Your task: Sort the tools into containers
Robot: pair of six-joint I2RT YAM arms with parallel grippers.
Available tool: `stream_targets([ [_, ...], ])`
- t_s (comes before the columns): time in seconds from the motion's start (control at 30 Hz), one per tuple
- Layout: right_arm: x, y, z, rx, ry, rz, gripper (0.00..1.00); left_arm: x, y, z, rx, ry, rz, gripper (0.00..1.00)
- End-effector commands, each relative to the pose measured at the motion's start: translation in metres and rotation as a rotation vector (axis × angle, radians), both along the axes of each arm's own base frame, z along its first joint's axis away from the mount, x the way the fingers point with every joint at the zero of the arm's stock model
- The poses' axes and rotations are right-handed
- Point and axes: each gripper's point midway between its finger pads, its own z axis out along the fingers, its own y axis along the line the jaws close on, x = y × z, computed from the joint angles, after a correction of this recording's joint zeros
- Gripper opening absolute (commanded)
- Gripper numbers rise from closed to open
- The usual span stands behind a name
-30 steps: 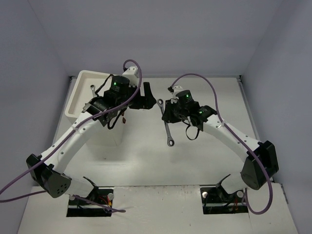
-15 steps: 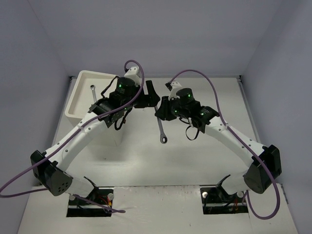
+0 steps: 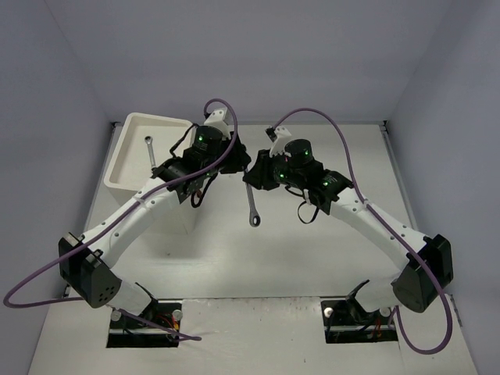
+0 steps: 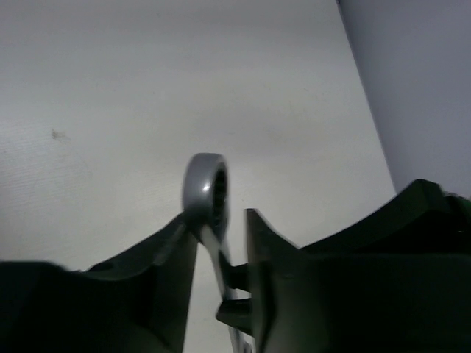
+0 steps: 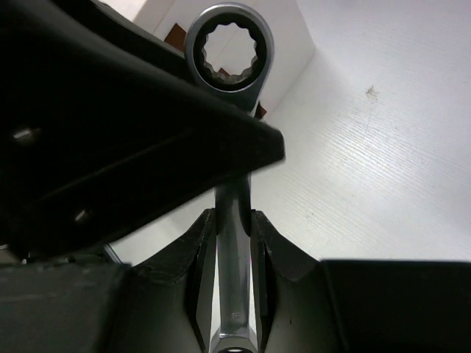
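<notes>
Container: the tall white box (image 3: 168, 131) is standing at the far left of the table (image 3: 312, 258), its shallow tray top facing up toward us.

In the tray: one silver wrench (image 3: 148, 148) is lying lengthwise near the tray's left half (slim, and pale against the plastic).

Drawers: from the right wrist we are catching a white front with a small dark brown handle (image 5: 176, 33) behind the raised tool. We cannot tell whether any drawer is pulled out.

Second wrench: a ring-ended wrench (image 5: 232, 243) is hanging in the air between the two arms, just right of the box. Its ring end is pointing down and toward the near side of the table.

Left arm: it is reaching from its base up past the box's right corner, with the wrist turning in toward the centre.

Left gripper (image 4: 218, 228): its fingers are bracketing the wrench just short of the ring, set narrowly. One finger is touching the metal and a sliver of light is showing beside the other. It is still closing and is not yet pinching.

Right arm: it is stretching in a long arc from its base to the middle of the table, meeting the left arm there.

Right gripper (image 3: 258, 173): both fingers are pressing on the wrench's shaft, carrying it.
</notes>
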Motion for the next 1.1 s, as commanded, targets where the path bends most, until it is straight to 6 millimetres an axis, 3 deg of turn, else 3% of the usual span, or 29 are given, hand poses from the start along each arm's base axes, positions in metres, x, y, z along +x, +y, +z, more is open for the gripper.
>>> stream_targets([
  [0.0,-0.002,0.009,0.088,0.195,-0.202,0.033,0.0,0.005,-0.013,0.031,-0.092,-0.083,-0.021,0.17],
  [0.1,-0.002,0.009,0.091,0.201,-0.212,0.033,0.0,0.005,-0.012,0.038,-0.095,-0.1,-0.025,0.02],
  [0.27,-0.004,0.008,0.093,0.205,-0.22,0.038,0.0,0.001,-0.008,0.051,-0.091,-0.131,-0.036,0.0],
  [0.37,-0.005,0.005,0.096,0.206,-0.232,0.032,0.37,0.0,0.001,0.067,-0.077,-0.158,-0.035,0.0],
  [0.43,-0.006,0.003,0.096,0.205,-0.235,0.03,0.54,-0.002,0.01,0.074,-0.044,-0.167,-0.034,0.0],
  [0.5,-0.009,-0.003,0.101,0.212,-0.243,0.019,0.67,0.002,0.027,0.095,-0.042,-0.198,-0.018,0.0],
  [0.57,-0.01,-0.01,0.103,0.218,-0.246,0.007,0.73,0.007,0.046,0.108,-0.035,-0.211,-0.001,0.0],
  [0.77,-0.014,-0.034,0.109,0.227,-0.261,-0.04,0.76,0.024,0.115,0.131,-0.029,-0.218,0.063,0.0],
  [1.07,-0.015,-0.053,0.087,0.213,-0.209,-0.081,0.76,0.034,0.206,0.163,-0.062,-0.243,0.116,0.0],
])
